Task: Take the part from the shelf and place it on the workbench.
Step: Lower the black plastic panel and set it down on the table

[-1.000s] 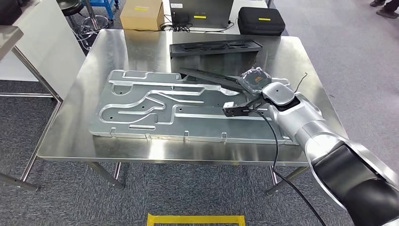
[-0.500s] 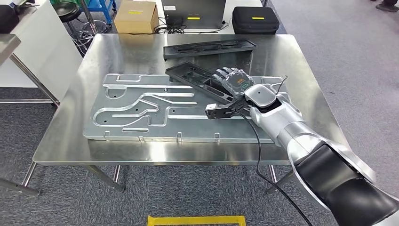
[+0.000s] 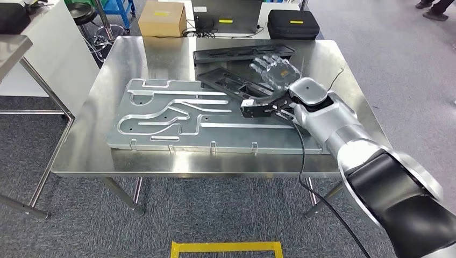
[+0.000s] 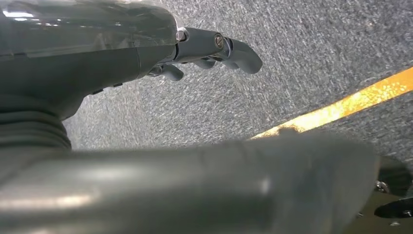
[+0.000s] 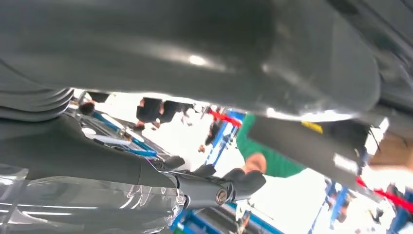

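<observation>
Since a moment ago the right hand (image 3: 274, 69) has lifted off the black part (image 3: 231, 83) and risen past it, toward the far edge of the bench (image 3: 86, 129); the camera has shifted a little too. Now the hand hovers palm-down with its fingers (image 3: 263, 63) spread and nothing between them, above the gap between the black part and a second black tray (image 3: 244, 52) lying nearer the far edge. The black part lies tilted, its near end resting on the big grey metal plate (image 3: 177, 121) that covers most of the bench, its far end toward the second tray. A small black camera bracket (image 3: 258, 108) juts from the right wrist over the plate, with a cable (image 3: 302, 156) trailing off it toward the floor.

Beyond the bench sit a cardboard box (image 3: 161, 18) and a black case (image 3: 293, 24).

From the left wrist, the left hand (image 4: 195, 46) hangs over grey carpet beside a yellow floor line (image 4: 341, 105), fingers (image 4: 241, 51) lightly curled and holding nothing.
</observation>
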